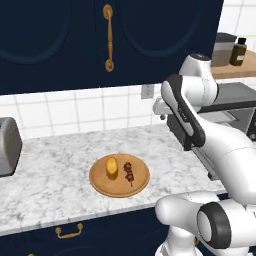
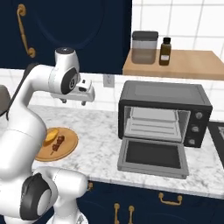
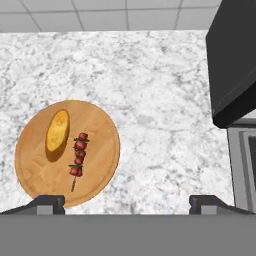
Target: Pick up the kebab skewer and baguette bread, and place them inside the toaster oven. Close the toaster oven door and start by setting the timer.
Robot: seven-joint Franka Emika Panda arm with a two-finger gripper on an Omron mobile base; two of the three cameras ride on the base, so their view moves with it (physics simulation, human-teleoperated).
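On a round wooden plate [image 3: 35, 170] the golden baguette bread [image 3: 57, 131] and the kebab skewer [image 3: 78, 155] lie side by side, the skewer to the right. My gripper [image 3: 127, 204] hovers well above the counter, open and empty, its fingertips [image 3: 48, 202] spread wide. From the right base view, the gripper [image 2: 73, 101] hangs high over the marble, between the plate [image 2: 65, 151] and the toaster oven [image 2: 166, 94]. The toaster oven door [image 2: 153, 157] lies dropped open and flat, showing the metal tray [image 2: 153, 124]. The baguette bread [image 1: 112, 166] and kebab skewer [image 1: 129, 172] rest untouched.
A silver two-slot toaster [image 1: 7, 146] stands at the counter's left end. Above the oven, a wooden shelf [image 2: 192, 65] carries a canister [image 2: 144, 47] and a brown bottle [image 2: 165, 51]. Dark blue cabinets hang overhead. Bare marble counter [image 3: 160, 100] separates plate and oven.
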